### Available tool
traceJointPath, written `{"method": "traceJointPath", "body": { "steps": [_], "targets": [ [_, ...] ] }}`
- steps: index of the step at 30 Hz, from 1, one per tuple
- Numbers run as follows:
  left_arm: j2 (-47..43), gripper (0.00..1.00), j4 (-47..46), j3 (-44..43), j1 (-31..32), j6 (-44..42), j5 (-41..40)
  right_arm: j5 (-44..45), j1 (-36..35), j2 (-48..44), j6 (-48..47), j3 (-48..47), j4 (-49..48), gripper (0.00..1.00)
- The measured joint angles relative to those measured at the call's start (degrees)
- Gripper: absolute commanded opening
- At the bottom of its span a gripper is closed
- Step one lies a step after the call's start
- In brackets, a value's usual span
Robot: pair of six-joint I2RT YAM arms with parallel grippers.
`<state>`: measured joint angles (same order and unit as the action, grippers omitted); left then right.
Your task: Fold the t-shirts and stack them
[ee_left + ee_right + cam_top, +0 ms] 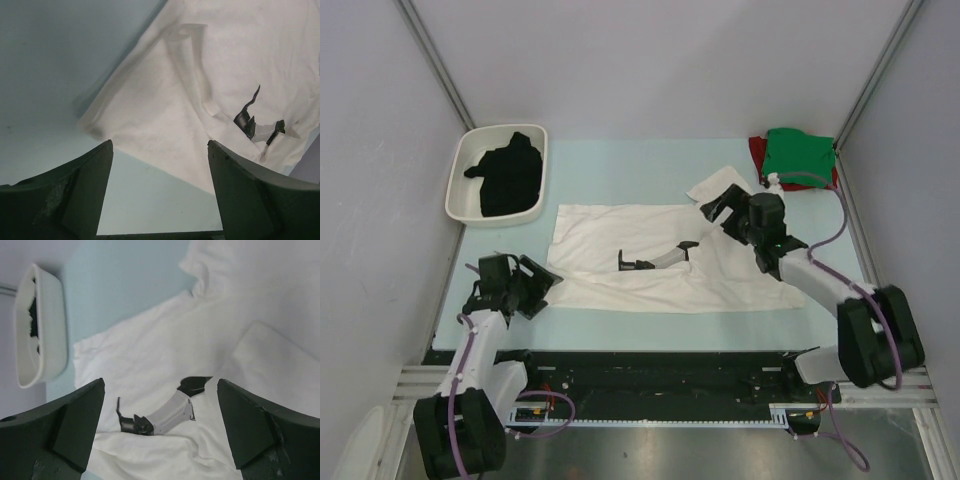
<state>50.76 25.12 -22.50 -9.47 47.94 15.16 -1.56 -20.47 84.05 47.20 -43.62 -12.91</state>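
1. A large white cotton t-shirt [620,235] lies spread across the middle of the pale blue-green desk [620,165]. Its body is partly folded over along the near side, and one sleeve points toward the far right corner.
2. On the middle of that white shirt sits a small black-and-grey mark [655,258]. It may be a print or a loose item; the view is too coarse to tell which.
3. A folded green t-shirt [800,155] rests in the far right corner of the desk, on top of a red t-shirt [757,152] whose edge shows at its left side.
4. A crumpled black t-shirt [510,175] lies inside a white rounded plastic tray [455,195] at the far left corner.
5. The left gripper [160,145] is near the left edge of the desk, just beside the white shirt's near left corner. Its jaws are spread wide and there is nothing between them.
6. The right gripper [161,382] is over the right part of the white shirt, near the sleeve. Its jaws stand fully apart and hold no cloth.
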Motion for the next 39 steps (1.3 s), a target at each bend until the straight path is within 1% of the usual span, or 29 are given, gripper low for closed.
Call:
{"method": "traceJointPath", "body": {
  "steps": [3, 5, 8, 12, 15, 17, 20, 21, 24, 28, 34, 35, 37, 38, 39],
  "targets": [
    [-2.9, 0.81, 2.6, -0.8, 0.0, -0.9, -0.5, 2.8, 1.6, -9.9, -3.0, -0.2, 3.6, 1.00],
    [-3.6, 0.81, 3.7, -1.4, 0.0, -1.5, -0.4, 5.1, 2.4, -16.4, -5.0, -0.8, 7.6, 1.00],
    [-3.7, 0.81, 5.1, -1.9, 0.0, -2.5, -0.4, 7.9, 4.1, -23.2, -7.4, -1.5, 15.4, 1.00],
    [-3.8, 0.80, 7.3, -1.9, 1.0, -2.9, -0.5, 11.3, 5.8, -27.9, -8.2, -1.5, 28.9, 1.00],
    [-4.7, 0.78, 8.9, -1.9, 2.1, -2.0, -0.9, 11.6, 5.8, -30.6, -7.0, 0.1, 36.7, 0.99],
    [-6.2, 0.76, 9.1, -1.5, 2.6, -1.2, -1.3, 11.5, 5.8, -33.2, -5.9, 2.4, 39.9, 0.98],
    [-8.2, 0.69, 9.1, -0.3, 3.4, 0.4, -1.9, 10.3, 5.7, -37.3, -3.7, 7.0, 43.3, 0.97],
    [-8.5, 0.66, 8.9, 0.4, 3.7, 0.9, -2.3, 9.9, 5.6, -38.3, -3.0, 8.3, 44.3, 0.97],
    [-7.8, 0.61, 8.4, 2.5, 4.3, 2.3, -3.5, 9.0, 4.6, -40.0, -1.5, 11.0, 45.8, 0.97],
    [-4.9, 0.58, 7.5, 3.8, 4.5, 3.7, -5.4, 8.1, 2.8, -40.4, -0.2, 11.9, 46.1, 0.97],
    [-0.5, 0.57, 2.9, 3.0, 4.5, 5.6, -8.0, 7.1, 1.9, -41.3, 0.6, 11.9, 45.8, 0.97],
    [0.7, 0.55, 2.2, 2.8, 4.5, 5.7, -8.5, 7.1, 1.9, -41.3, 0.6, 11.9, 45.6, 0.97],
    [2.9, 0.40, 0.6, 2.0, 4.5, 6.1, -9.2, 6.9, 1.8, -41.3, 0.6, 11.9, 45.5, 0.97],
    [4.3, 0.25, -0.4, 1.7, 4.5, 6.3, -9.6, 6.8, 1.8, -41.3, 0.6, 11.9, 45.5, 0.97],
    [5.6, 0.17, -1.2, 1.6, 4.5, 6.5, -10.0, 6.7, 1.8, -41.4, 0.6, 11.9, 45.5, 0.97]
  ]
}}
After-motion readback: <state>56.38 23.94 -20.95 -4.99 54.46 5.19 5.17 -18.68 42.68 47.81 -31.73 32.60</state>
